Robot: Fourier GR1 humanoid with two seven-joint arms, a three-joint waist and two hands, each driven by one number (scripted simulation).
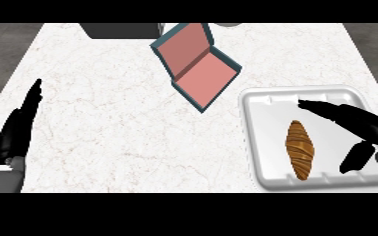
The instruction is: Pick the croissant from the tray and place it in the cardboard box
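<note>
- Head view, looking steeply down: a white marbled counter (pixel 111 105) fills most of the frame, with a forearm coming in at each lower corner.
- The croissant (pixel 300 150) lies in the white tray (pixel 267 111). It is a long golden-brown roll set lengthwise, one tip toward the far side and the other toward the near rim, a little left of the tray's middle.
- The tray sits at the right side of the counter, its near rim by the lower edge of the scene.
- The right hand (pixel 357 123) is over the right part of the tray. Its fingers (pixel 317 107) are stretched out straight and close together, pointing toward the tray's far left corner.
- Its thumb (pixel 356 158) hangs apart from them, lower down, so the hand is spread wide.
- The croissant shows just left of the gap between fingers and thumb, and neither touches it in this view.
- The box (pixel 198 62) lies open on the far middle of the counter, well apart from the tray's left rim. It is pink inside with teal outer walls, turned at an angle, and its flap is folded back toward the far side.
- The left hand (pixel 21 125) rests at the left edge, its fingers straight, pressed together and pointing up.
- A dark block (pixel 122 29) sits at the counter's far edge, just left of the box.
</note>
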